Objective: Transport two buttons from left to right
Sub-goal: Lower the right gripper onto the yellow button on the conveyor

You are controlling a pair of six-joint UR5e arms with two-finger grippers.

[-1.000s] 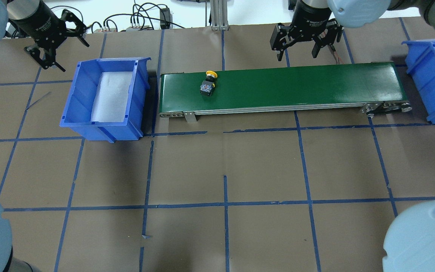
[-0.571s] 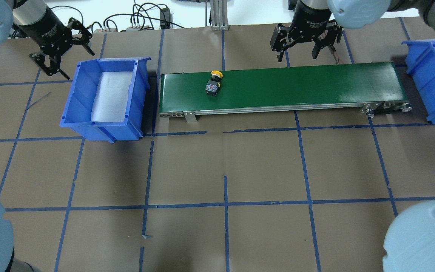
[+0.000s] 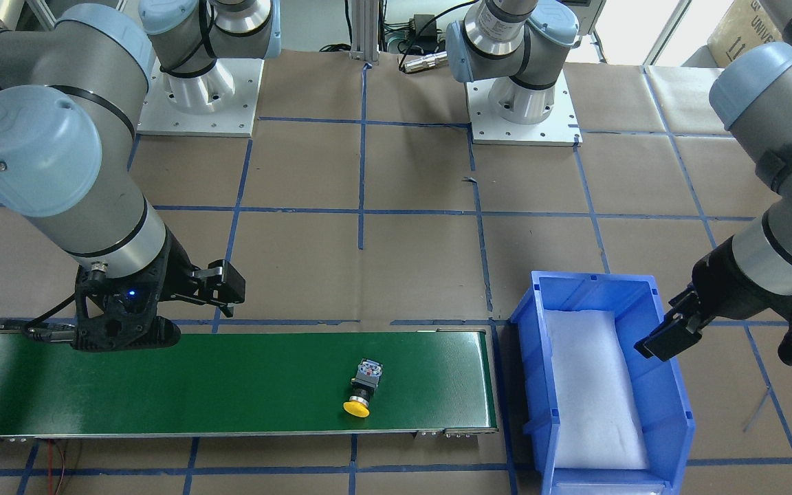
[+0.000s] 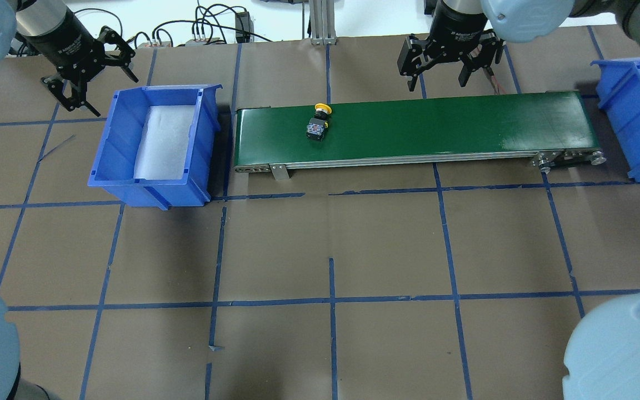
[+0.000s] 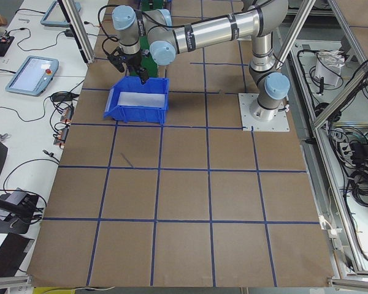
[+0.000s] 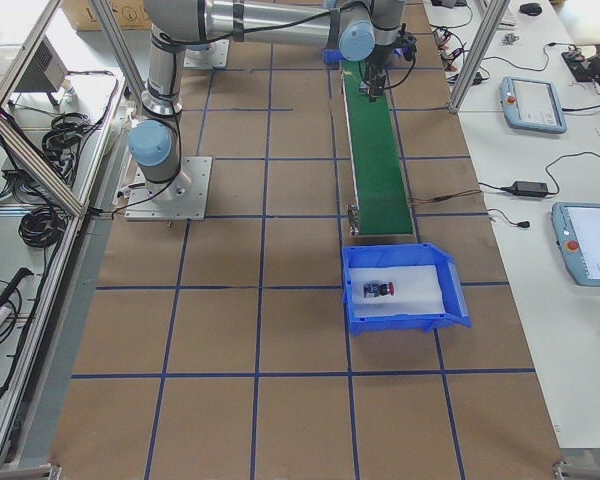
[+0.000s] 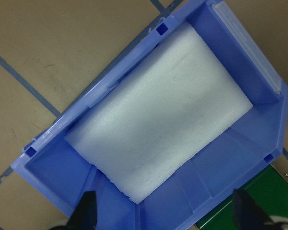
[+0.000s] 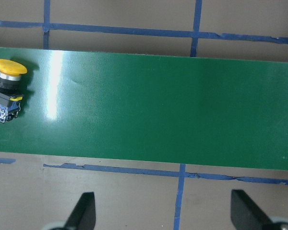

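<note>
lying: yellow button on green belt, nine o'clock end overhead
red button: tiny, blurred, in right bin
left gripper: released, fingertips in view
right gripper: released

The left arm reaches to the far side. The left gripper points almost straight down, jaws spread wide and empty. The right arm reaches out likewise, and the right gripper hangs straight down, jaws apart and empty.
</note>
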